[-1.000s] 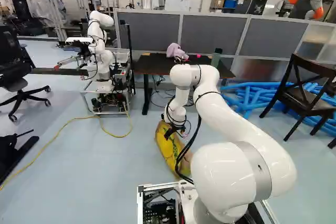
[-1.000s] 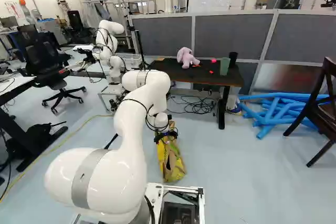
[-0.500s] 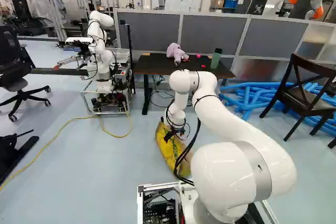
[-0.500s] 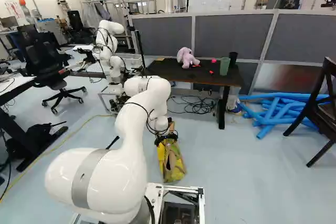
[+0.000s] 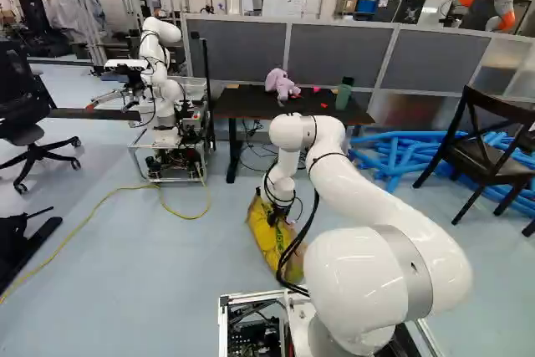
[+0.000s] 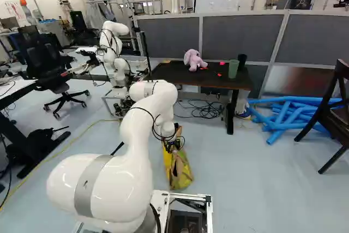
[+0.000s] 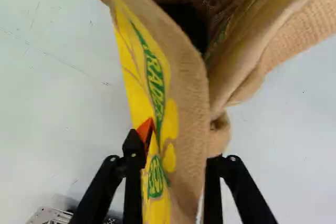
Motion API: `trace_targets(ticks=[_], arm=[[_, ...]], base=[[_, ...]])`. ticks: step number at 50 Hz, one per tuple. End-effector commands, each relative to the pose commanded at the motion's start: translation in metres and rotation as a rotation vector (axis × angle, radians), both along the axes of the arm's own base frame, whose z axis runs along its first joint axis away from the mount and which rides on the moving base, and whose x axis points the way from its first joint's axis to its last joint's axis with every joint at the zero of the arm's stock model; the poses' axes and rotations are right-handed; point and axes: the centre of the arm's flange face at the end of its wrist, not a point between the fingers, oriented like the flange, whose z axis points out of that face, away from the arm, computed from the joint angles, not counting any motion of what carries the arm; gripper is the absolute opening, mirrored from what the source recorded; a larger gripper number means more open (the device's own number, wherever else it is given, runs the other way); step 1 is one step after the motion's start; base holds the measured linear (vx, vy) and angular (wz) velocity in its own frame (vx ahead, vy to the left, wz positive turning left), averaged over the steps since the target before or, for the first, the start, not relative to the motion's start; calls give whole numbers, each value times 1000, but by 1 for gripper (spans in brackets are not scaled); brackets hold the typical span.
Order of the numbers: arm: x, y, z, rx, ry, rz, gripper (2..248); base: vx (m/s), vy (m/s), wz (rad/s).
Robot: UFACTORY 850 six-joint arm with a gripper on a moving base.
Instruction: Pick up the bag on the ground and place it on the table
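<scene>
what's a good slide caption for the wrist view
Open gripper with one finger on either side of the yellow and tan bag's edge, its mouth gaping ahead.

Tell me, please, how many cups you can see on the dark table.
2: in the right base view, a green cup near the right end of the table, and a black cup just behind it. Something smaller could be hidden.

From where I stand this looks like a robotics lab, with another robot [image 5: 159, 81] on a wheeled metal frame, grey partition panels [image 5: 334, 54], coiled cables [image 6: 204, 109] under a table [image 6: 218, 83] and office chairs [image 5: 21, 127].
</scene>
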Motion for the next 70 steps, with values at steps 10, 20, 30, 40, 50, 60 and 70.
trace_targets(ticks=[10,20,30,40,50,60,70], arm=[[0,0,0,0,0,0,51],[0,0,1,0,0,0,21],[0,0,13,0,-1,0,21],[-1,2,27,0,0,-1,21],[-3,6,43,0,2,-13,21],[-6,10,58,-1,3,-32,21],[-8,13,73,-1,3,-58,21]], base=[[0,0,0],[0,0,0],[0,0,0],[0,0,0],[0,0,0],[0,0,0],[0,0,0]])
